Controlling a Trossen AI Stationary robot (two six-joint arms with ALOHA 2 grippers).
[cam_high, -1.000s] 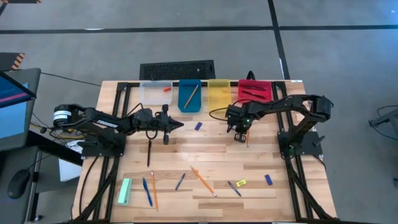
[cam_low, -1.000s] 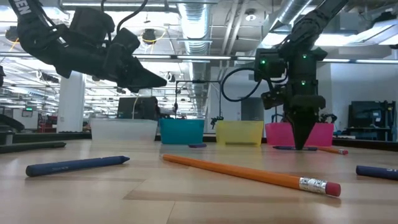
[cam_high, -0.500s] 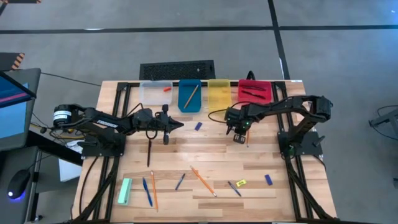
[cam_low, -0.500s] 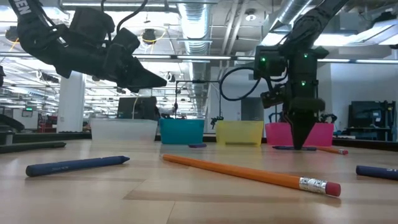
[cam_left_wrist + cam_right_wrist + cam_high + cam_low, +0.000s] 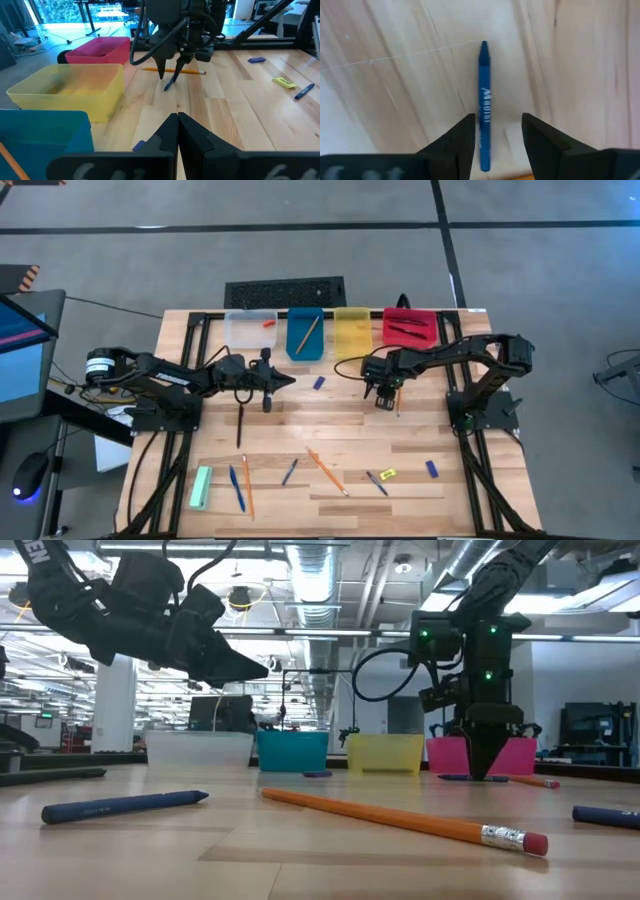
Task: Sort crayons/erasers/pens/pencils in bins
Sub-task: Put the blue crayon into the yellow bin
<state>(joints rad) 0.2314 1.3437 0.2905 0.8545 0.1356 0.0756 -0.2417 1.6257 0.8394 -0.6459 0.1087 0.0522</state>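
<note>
Right gripper [image 5: 496,137] parted over blue crayon [image 5: 484,100] (centre frame), nothing gripped — left gripper [image 5: 177,131] shut, empty, centre-left in high view.

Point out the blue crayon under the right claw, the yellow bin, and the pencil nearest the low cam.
blue crayon [image 5: 484,95], right wrist view, mid-shaft by the lettering
yellow bin [image 5: 65,102], left wrist view, near side wall
pencil [image 5: 380,816], low view, middle of the orange shaft
</note>
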